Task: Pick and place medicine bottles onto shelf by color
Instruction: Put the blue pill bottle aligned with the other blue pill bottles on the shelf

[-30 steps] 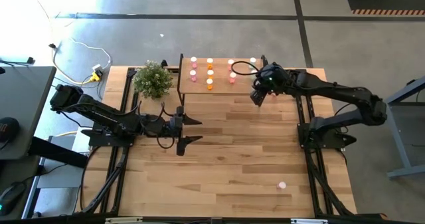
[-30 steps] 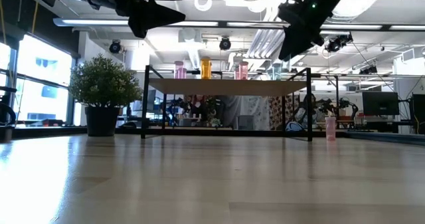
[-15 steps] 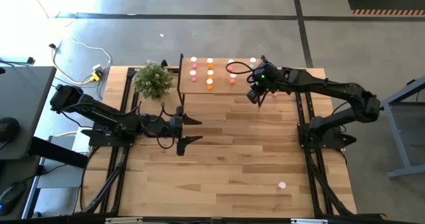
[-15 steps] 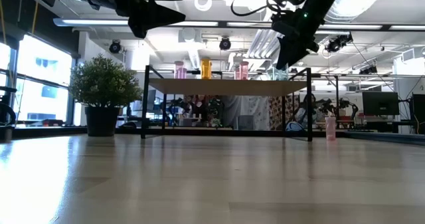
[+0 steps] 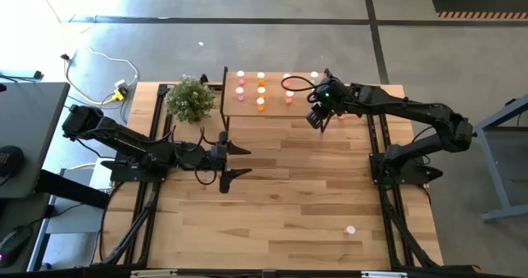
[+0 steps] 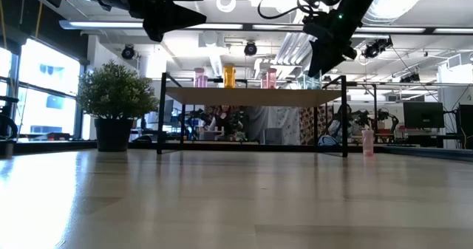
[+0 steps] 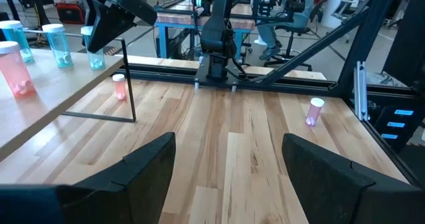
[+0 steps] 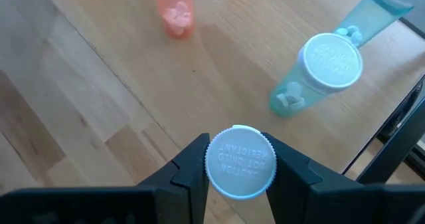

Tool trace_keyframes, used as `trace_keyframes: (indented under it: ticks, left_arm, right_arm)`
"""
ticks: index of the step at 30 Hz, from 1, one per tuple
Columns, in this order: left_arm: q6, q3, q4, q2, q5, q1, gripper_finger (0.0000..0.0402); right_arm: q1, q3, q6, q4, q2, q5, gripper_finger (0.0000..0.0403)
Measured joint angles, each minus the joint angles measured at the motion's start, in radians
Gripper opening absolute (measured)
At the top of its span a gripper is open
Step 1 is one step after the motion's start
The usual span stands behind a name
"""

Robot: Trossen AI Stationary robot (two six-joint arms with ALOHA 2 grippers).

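A bushy green potted plant [image 5: 190,98] stands at the far left of the light wood-plank surface [image 5: 280,204], just beside the small light-wood shelf on thin black metal legs [image 5: 272,105]. The left pincer [image 5: 239,161] hangs above the middle of the surface with its dark fingers spread wide and nothing between them. On the shelf stand rows of tiny round medicine bottles [image 5: 261,90], pink, orange and pale teal. The right pincer [image 5: 318,120] hovers over the shelf's right end, clamped on a white-capped bottle [image 8: 240,161], with a teal white-capped bottle [image 8: 319,74] and a pink one [image 8: 174,11] standing on the board beneath it. A lone pink bottle [image 5: 351,229] stands on the surface near the front right, well apart from the shelf.
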Motion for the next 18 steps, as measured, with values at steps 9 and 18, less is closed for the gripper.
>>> trace_keyframes:
  ticks: [9, 18]
  left_arm:
    - [0.015, 0.000, 0.000, 0.000, 0.000, 0.000, 0.0266]
    - [0.016, 0.000, 0.000, 0.000, 0.000, 0.000, 0.0266]
  right_arm:
    - [0.000, 0.000, 0.018, 0.000, 0.000, 0.041, 0.0114]
    - [0.000, 0.000, 0.028, 0.017, 0.001, 0.039, 0.0128]
